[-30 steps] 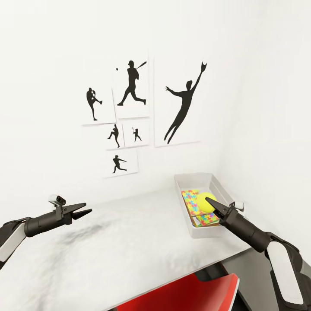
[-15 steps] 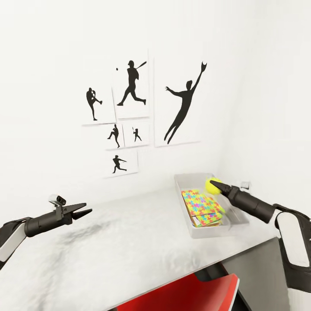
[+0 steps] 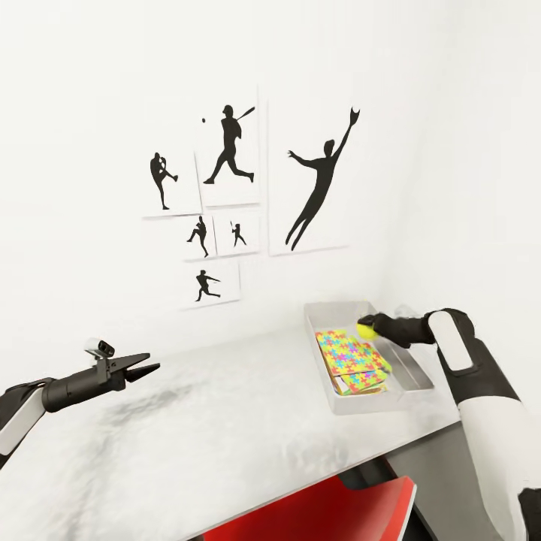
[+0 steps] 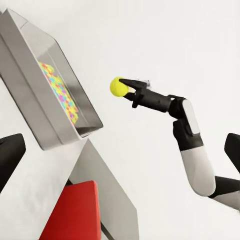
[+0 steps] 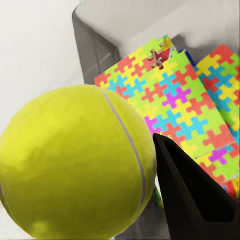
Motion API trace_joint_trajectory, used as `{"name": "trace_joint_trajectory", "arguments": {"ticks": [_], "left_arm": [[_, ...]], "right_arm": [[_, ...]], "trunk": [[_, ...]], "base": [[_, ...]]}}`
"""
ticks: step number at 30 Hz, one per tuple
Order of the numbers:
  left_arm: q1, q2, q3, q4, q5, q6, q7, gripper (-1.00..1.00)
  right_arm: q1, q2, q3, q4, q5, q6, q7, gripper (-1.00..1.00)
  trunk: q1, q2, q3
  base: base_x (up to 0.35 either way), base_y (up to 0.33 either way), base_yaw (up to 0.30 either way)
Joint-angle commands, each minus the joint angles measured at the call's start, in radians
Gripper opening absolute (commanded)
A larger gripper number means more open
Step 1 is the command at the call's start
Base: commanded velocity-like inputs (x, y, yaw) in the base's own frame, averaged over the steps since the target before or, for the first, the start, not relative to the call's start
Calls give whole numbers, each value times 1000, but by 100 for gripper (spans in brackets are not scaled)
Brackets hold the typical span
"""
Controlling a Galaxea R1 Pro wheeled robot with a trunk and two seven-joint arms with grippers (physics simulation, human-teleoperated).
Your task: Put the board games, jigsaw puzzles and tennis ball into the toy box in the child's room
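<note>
Above the shallow light-grey tray-like toy box (image 3: pixel 409 385), the right gripper's fingers (image 3: pixel 371 325) clamp the small yellow-green tennis ball (image 3: pixel 366 329); 2 bright multicoloured jigsaw puzzles (image 3: pixel 351 358) lie inside. Over the pale marbled counter (image 3: pixel 195 436), the left gripper's fingers (image 3: pixel 144 364) gape empty.

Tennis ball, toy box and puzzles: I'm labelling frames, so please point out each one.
Tennis ball (image 5: pixel 70 165), right wrist view, on its yellow felt.
Toy box (image 3: pixel 334 402), head view, on its near wall.
Puzzles (image 3: pixel 349 357), head view, on the top sheet.
</note>
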Motion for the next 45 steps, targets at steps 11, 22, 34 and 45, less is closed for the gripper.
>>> {"name": "trace_joint_trajectory", "arguments": {"ticks": [11, 22, 34, 45], "left_arm": [[-1, 1, -4, 0, 6, 9, -1, 100], [-1, 1, -4, 0, 6, 9, -1, 100], [-1, 2, -4, 0, 6, 9, -1, 100], [-1, 3, -4, 3, 6, 9, -2, 100]], "right_arm": [[-82, -98, 104, 167, -15, 3, -129, -100], [-86, -154, 229, 240, -19, 3, -128, -100], [-85, -168, 238, 239, -16, 3, -129, -100], [-81, -168, 238, 242, -13, 3, -130, -100]], "trunk": [[1, -2, -2], [1, -2, -2], [1, -2, -10], [1, -2, -28]], "base": [[0, 0, 0], [0, 0, 0], [0, 0, 0], [0, 0, 0]]}}
